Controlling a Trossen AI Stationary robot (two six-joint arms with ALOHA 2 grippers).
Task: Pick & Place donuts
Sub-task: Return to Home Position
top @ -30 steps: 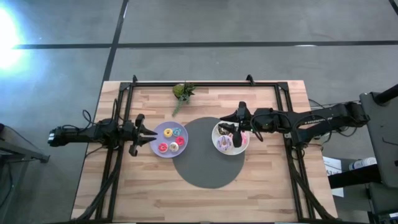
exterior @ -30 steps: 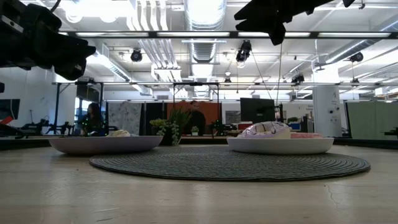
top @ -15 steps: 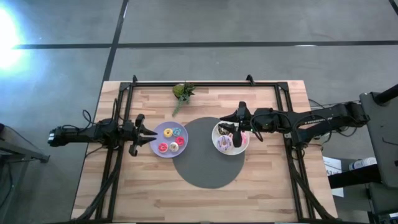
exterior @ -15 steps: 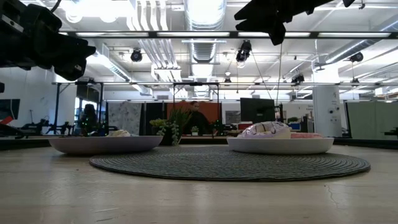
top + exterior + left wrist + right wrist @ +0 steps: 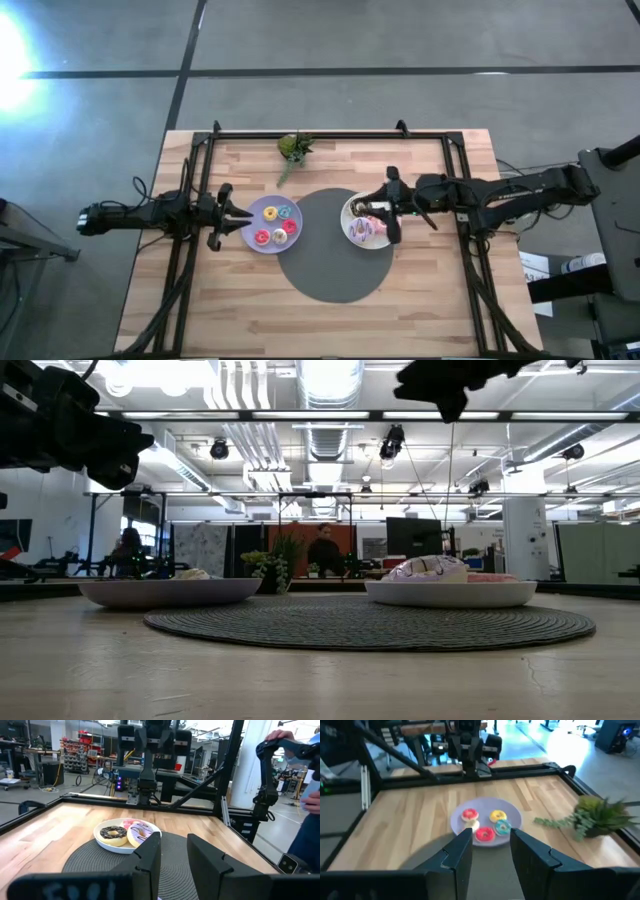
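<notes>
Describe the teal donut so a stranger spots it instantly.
On the wooden table, find the round lavender plate beside the round grey woven mat. Among its tiny toy rings, the small teal ring donut is the only blue-green one.

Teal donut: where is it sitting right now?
In the high view, the teal donut lies on the lavender plate at the grey mat's left edge, beside the yellow donut.

Mat (image 5: 333, 270) at table (image 5: 230, 300) centre; left plate (image 5: 254, 224) (small donuts (image 5: 268, 212) on it) and right plate (image 5: 372, 245) (larger donuts (image 5: 360, 231)) at its side edges; plant (image 5: 294, 148) behind.
</notes>
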